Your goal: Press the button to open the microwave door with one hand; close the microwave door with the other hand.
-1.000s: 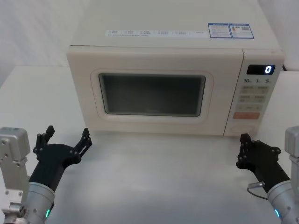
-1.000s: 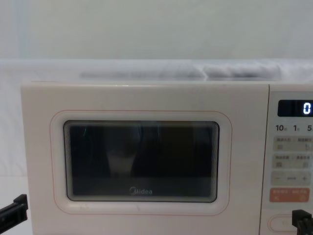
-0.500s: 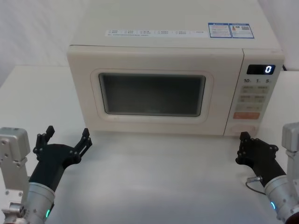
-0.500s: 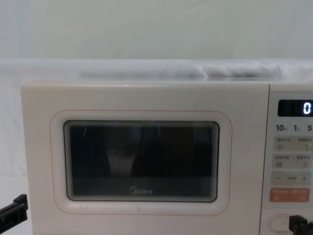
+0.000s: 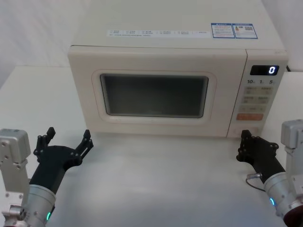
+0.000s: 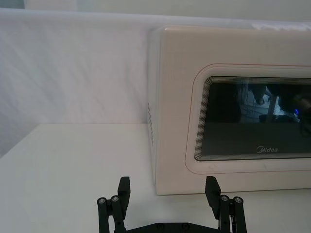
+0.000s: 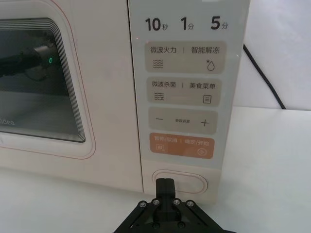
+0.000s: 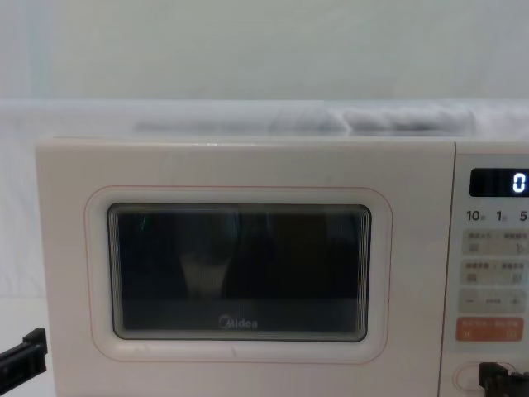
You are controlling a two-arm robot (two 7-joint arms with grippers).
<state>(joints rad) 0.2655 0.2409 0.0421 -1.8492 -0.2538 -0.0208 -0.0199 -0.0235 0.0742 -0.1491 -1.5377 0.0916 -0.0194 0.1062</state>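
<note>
Right wrist view has the right gripper (image 7: 164, 187) pinched shut, lined up at the button (image 7: 180, 181) to poke it; left gripper (image 5: 66, 142) waits spread open by the door (image 5: 156, 92).

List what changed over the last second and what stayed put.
The right end effector, fingers shut, crept leftward and forward toward the button, now just short of it. The left end effector stayed open and parked; the microwave door remains closed.
</note>
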